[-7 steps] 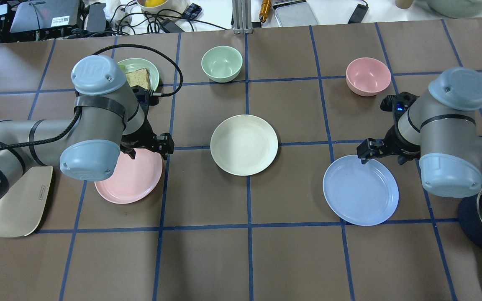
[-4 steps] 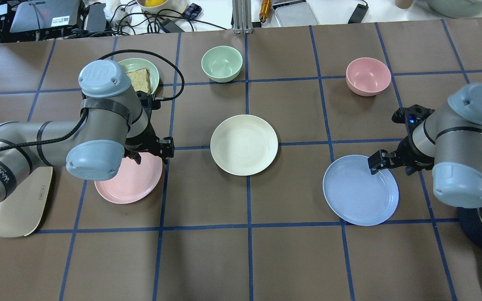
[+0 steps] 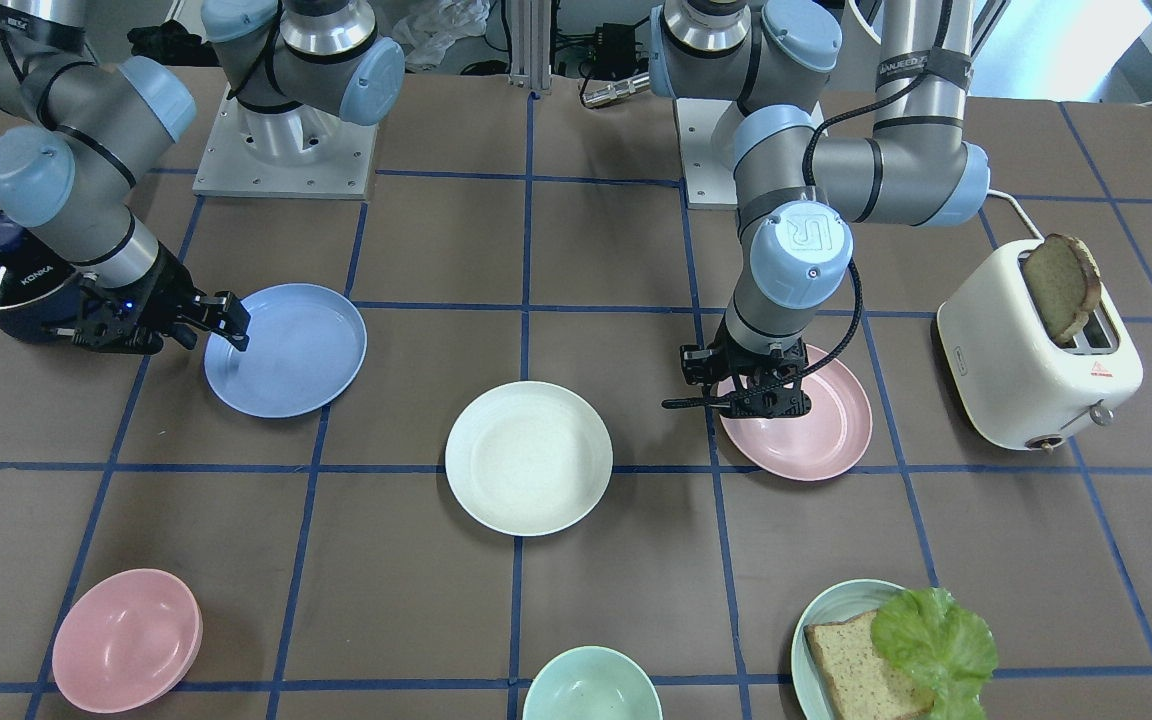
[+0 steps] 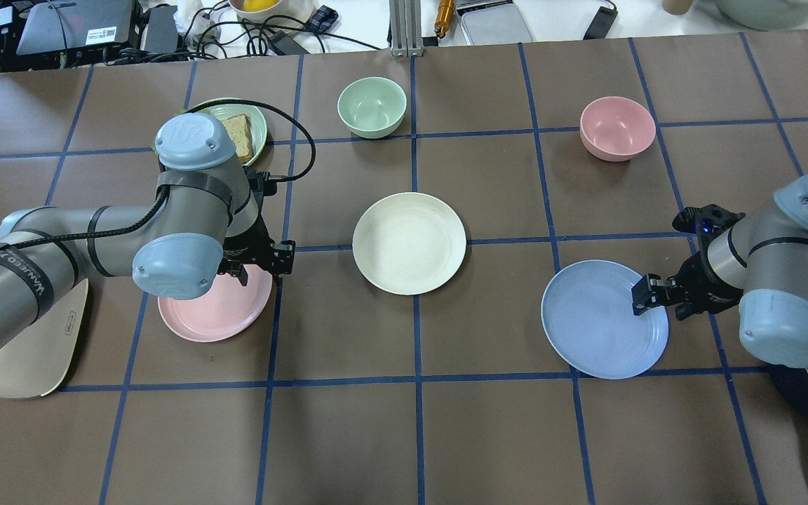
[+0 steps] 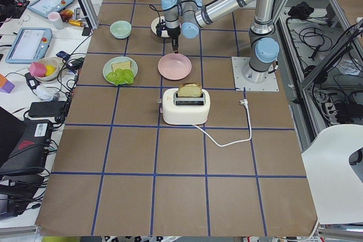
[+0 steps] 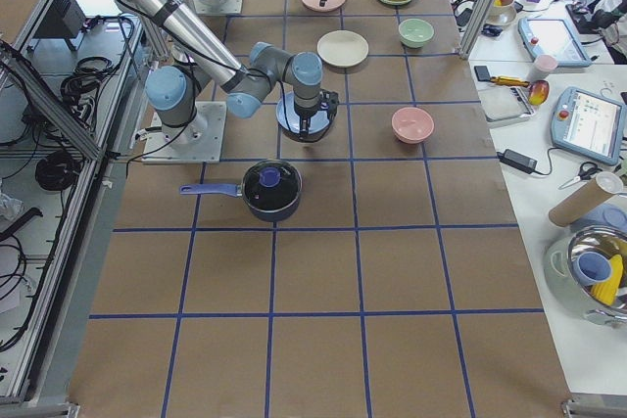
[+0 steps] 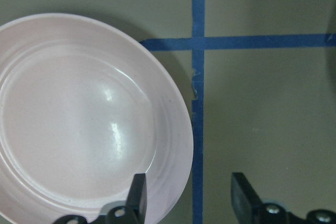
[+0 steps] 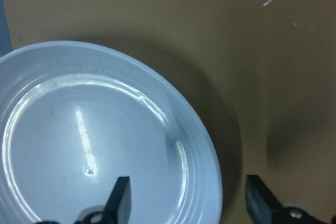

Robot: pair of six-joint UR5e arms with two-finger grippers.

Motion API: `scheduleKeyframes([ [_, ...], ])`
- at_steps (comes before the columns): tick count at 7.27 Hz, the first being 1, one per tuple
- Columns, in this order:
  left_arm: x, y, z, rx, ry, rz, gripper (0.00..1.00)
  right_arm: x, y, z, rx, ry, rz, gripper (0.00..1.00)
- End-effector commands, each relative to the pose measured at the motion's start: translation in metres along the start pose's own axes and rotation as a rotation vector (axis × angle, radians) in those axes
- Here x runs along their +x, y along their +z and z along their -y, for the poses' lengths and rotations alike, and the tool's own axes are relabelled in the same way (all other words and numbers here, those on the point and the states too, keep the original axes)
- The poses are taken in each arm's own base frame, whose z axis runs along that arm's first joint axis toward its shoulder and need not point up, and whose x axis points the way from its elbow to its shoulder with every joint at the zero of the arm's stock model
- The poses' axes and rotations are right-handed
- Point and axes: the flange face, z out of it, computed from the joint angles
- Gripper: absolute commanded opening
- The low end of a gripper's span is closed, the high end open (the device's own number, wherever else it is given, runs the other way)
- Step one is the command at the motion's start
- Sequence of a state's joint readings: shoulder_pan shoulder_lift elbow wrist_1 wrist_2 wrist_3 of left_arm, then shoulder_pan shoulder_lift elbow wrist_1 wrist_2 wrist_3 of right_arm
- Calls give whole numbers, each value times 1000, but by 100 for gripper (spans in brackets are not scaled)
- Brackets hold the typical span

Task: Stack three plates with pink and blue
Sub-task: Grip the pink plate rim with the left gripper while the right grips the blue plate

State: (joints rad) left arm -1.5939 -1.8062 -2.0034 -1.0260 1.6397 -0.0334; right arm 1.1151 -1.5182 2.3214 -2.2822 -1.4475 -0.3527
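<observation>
- The left gripper [image 7: 189,198] holds its fingers [image 7: 138,198] apart. One hangs over the inside of the pink plate [image 7: 79,119], the other outside the rim over the bare table [image 4: 488,435]. That straddle suits a pinch on the raised rim.
- The right gripper [image 8: 190,200] is spread the same way across the blue plate [image 8: 94,140], at the edge nearest its own arm. Nothing is clamped on either side.
- Both plates lie flat on the table, not yet lifted. Each arm works the plate in its own half, so neither needs to cross.
- The cream plate [image 4: 409,243] sits between them, empty and well apart from both. It looks like the natural base for the stack, within reach of either arm.
- Farther out stand the pink bowl [image 4: 617,128], the mint bowl [image 4: 372,106], the plate of bread and lettuce [image 3: 836,603], the toaster [image 3: 1026,370] and the pot [image 6: 271,191], all off the direct paths to the centre.
</observation>
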Motion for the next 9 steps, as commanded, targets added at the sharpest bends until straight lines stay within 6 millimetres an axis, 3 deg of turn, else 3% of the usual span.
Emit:
scheduleKeyframes([
  [1, -1, 12, 6, 0, -6, 23, 56, 11, 8, 3, -4, -1, 9, 67],
  [2, 1, 15, 7, -6, -3, 24, 55, 10, 8, 4, 2, -11, 26, 64],
  [4, 4, 20, 9, -10, 2, 25, 55, 11, 11, 4, -6, -15, 29, 45],
  [6, 5, 26, 12, -4, 1, 24, 53, 11, 11, 3, -13, -43, 28, 3],
  [7, 6, 31, 15, -4, 3, 25, 52, 12, 10, 3, -12, -45, 27, 0],
  [8, 9, 35, 17, 6, 8, 27, 44, 14, 7, 4, -7, -41, 24, 0],
  [9, 10, 37, 18, 15, 14, 54, 31, 13, 3, 3, -7, -38, 24, 0],
])
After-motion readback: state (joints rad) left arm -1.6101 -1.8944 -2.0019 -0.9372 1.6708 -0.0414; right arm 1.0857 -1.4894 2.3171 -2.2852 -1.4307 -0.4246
